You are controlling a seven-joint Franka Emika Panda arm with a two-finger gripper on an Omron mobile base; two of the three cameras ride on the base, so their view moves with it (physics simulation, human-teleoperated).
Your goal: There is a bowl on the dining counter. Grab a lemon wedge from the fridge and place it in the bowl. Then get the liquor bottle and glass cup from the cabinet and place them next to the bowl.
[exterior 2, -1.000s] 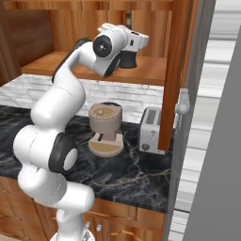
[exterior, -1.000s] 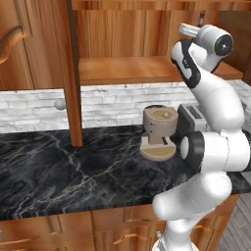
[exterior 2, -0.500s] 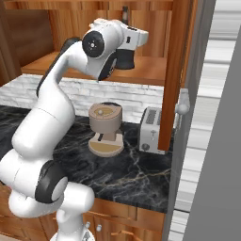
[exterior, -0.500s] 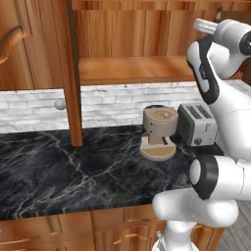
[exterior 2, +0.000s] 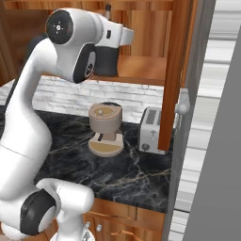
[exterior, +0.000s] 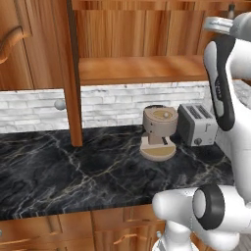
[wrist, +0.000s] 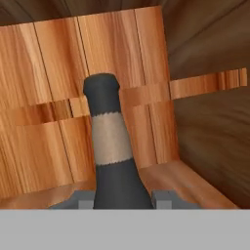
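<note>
The dark liquor bottle (wrist: 113, 161) is clamped low between the gripper (wrist: 122, 199) fingers in front of the open wooden cabinet (exterior: 142, 73), and could be knocked loose if its neck is caught on the shelf edge.

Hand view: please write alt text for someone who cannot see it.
A dark bottle with a tan band around its neck stands close in front of the camera, between the pincer fingertips, in front of a wooden cabinet. Behind it are vertical wood panels, with a wooden shelf below.
</note>
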